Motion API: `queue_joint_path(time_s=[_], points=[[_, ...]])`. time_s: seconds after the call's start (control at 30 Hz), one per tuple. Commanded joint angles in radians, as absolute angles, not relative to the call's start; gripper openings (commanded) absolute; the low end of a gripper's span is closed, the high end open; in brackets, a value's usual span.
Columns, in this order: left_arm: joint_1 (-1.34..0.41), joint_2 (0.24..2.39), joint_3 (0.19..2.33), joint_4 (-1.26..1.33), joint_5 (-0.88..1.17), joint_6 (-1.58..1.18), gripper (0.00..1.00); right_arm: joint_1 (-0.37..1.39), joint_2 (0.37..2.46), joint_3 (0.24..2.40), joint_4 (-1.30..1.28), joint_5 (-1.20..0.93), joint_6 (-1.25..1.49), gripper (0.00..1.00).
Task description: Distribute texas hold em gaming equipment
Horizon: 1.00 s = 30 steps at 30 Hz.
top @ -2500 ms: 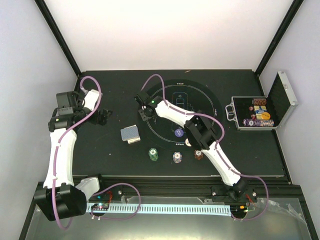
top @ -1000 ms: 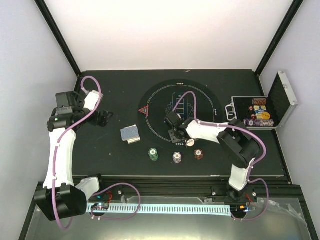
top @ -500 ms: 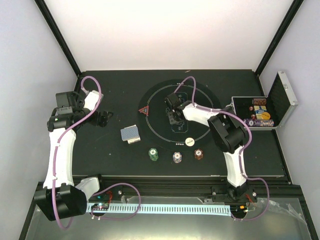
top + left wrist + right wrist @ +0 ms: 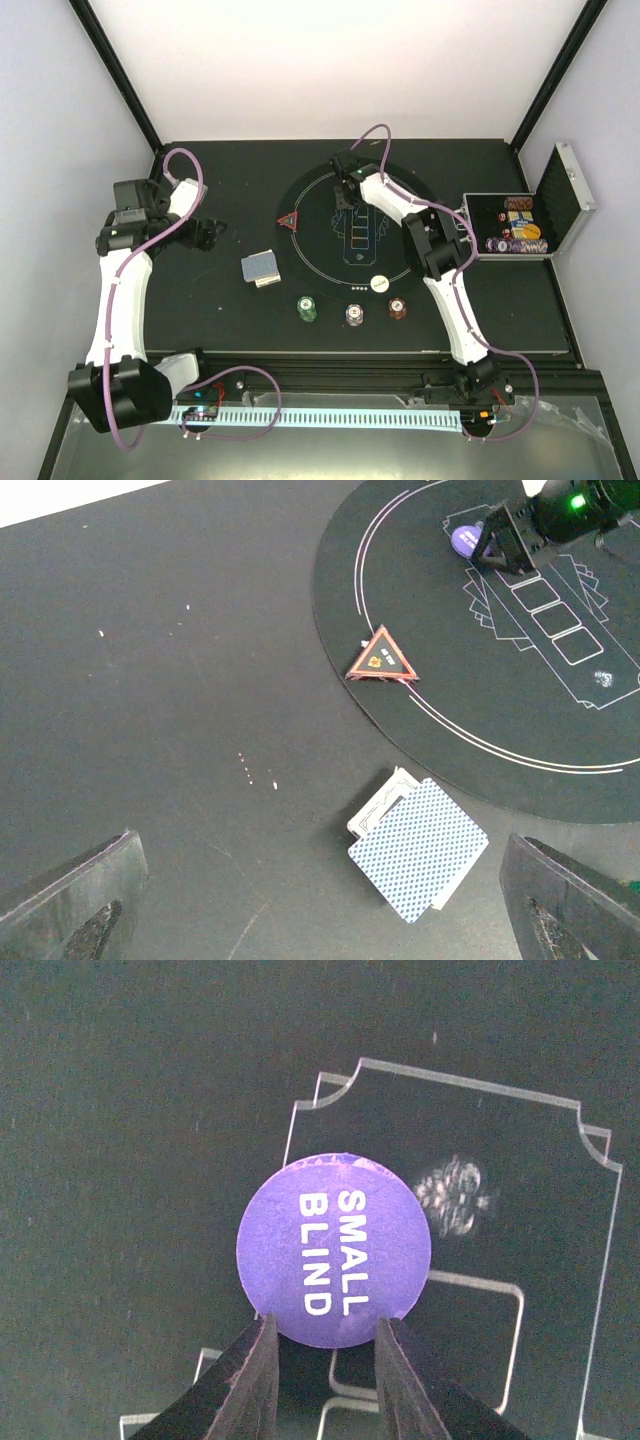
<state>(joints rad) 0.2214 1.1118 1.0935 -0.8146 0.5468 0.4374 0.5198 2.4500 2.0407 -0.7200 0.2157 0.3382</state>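
Observation:
My right gripper [image 4: 322, 1325] is shut on the near edge of a purple round button [image 4: 334, 1248] marked SMALL BLIND. It holds the button over the far part of the black mat [image 4: 405, 200]; the left wrist view shows this button [image 4: 464, 538] too. A red triangle marker [image 4: 288, 221] lies at the mat's left rim. The stack of grey-blue playing cards [image 4: 261, 268] lies left of the mat. A white button [image 4: 379, 283] sits near the mat's front rim. Green [image 4: 306, 308], white [image 4: 354, 314] and brown-red [image 4: 398, 308] chip stacks stand in a row in front. My left gripper [image 4: 205, 235] is open, up and left of the cards [image 4: 420, 848].
An open silver case [image 4: 510, 228] with chips stands at the right edge of the table. The right arm [image 4: 440, 270] stretches from the near edge across the mat's right side. White walls close in the table at the back and sides.
The right gripper has travelled from the mat's near part toward its far side, carrying the purple button, and its jaws now hold it. The left arm has barely moved.

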Motion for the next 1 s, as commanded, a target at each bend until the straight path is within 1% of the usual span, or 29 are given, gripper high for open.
queue_joint_path(time_s=[0.0,0.13,0.23,0.33,0.4,0.5,0.53,0.57,0.6,0.63,0.83,0.97], points=[[0.228,1.13,1.137,-0.808,0.56,0.457,0.99,0.48,2.554,2.184,-0.831,0.198,0.333,0.3],[0.227,1.139,1.148,-0.82,0.549,0.467,0.99,0.464,2.607,2.298,-0.865,0.202,0.325,0.31],[0.228,1.141,1.158,-0.84,0.543,0.476,0.99,0.463,2.603,2.334,-0.877,0.206,0.307,0.32],[0.228,1.139,1.163,-0.855,0.543,0.479,0.99,0.463,2.553,2.317,-0.874,0.208,0.292,0.36],[0.228,1.136,1.164,-0.861,0.544,0.478,0.99,0.466,2.49,2.267,-0.869,0.203,0.285,0.42],[0.227,1.131,1.171,-0.884,0.548,0.483,0.99,0.479,2.37,2.127,-0.84,0.212,0.283,0.5],[0.227,1.128,1.175,-0.892,0.55,0.488,0.99,0.487,2.319,2.063,-0.82,0.213,0.283,0.55],[0.227,1.125,1.179,-0.901,0.551,0.492,0.99,0.495,2.27,1.988,-0.794,0.211,0.283,0.64],[0.228,1.122,1.182,-0.91,0.555,0.497,0.99,0.511,2.213,1.912,-0.763,0.207,0.283,0.7],[0.228,1.118,1.184,-0.916,0.556,0.5,0.99,0.523,2.161,1.835,-0.74,0.209,0.288,0.72],[0.23,1.093,1.179,-0.937,0.572,0.5,0.99,0.63,1.895,1.373,-0.597,0.218,0.366,0.73],[0.229,1.083,1.169,-0.943,0.604,0.497,0.99,0.693,1.804,1.184,-0.543,0.237,0.421,0.73]])
